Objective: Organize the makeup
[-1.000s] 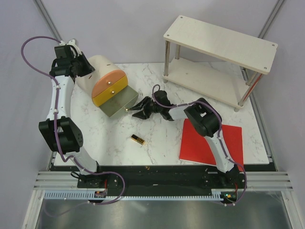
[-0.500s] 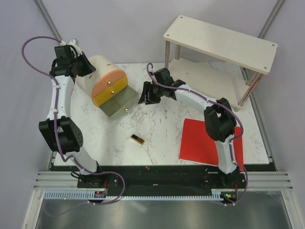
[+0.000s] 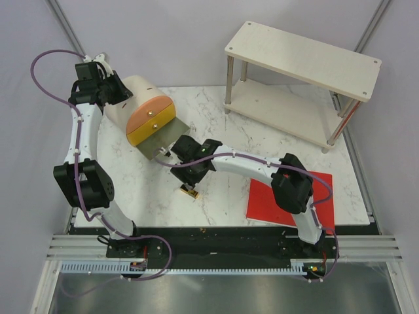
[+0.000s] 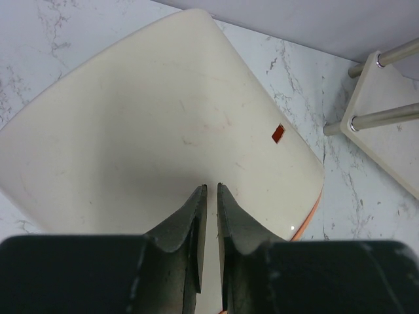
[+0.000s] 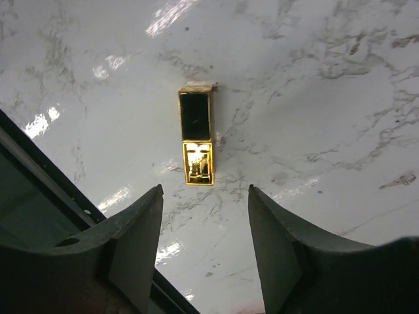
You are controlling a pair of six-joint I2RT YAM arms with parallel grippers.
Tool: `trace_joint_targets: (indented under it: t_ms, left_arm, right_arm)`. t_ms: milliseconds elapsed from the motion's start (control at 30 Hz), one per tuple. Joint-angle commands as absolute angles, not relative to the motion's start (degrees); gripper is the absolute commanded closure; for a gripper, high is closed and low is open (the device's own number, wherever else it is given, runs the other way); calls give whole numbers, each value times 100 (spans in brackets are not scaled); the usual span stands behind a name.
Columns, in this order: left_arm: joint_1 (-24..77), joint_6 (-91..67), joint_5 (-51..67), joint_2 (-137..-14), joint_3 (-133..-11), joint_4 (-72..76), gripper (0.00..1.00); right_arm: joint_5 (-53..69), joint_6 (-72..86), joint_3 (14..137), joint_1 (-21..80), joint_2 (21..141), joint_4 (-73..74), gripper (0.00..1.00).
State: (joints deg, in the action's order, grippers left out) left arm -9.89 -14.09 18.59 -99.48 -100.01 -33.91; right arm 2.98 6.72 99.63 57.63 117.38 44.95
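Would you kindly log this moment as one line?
right pincer open over gold-and-black lipstick tube | left pincer nearly shut at cream rounded case

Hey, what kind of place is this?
Likely a robot test cell, not a home: left arm and right arm mounted by a metal rail, plain white enclosure walls, staged props like a lipstick.

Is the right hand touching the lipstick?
Apart. In the right wrist view the lipstick lies ahead of the open right hand, with bare table showing between it and both fingers.
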Motion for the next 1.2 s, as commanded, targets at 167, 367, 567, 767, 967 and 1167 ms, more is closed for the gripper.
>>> trace_joint_targets:
  t_ms: [167, 367, 567, 767, 967, 1167]
  left_arm:
    - [-958, -1213, 1916, -10222, -9650, -4078, 80]
    - [-958, -1213, 1942, -10213, -9650, -4096, 80]
    - [-958, -1195, 1951, -10204, -9650, -4104, 80]
    - [-958, -1204, 2004, -10195, -9615, -4104, 80]
    - [-958, -1213, 2030, -10187, -9589, -4096, 80]
    - [-958, -1230, 2039, -10178, -9554, -4104, 79]
  right_arm:
    - [-229, 158, 10362, 6065, 12199, 4975, 30]
    - [-202, 149, 10476, 6064, 12629, 4948, 29]
    - [-9, 132, 10714, 6056, 12902, 4922, 36]
    - [219, 167, 10714, 5968, 12973, 4948, 73]
    - [79, 246, 10635, 5924, 12806, 4966, 98]
    - [-307, 378, 11021, 5871, 12481, 5018, 100]
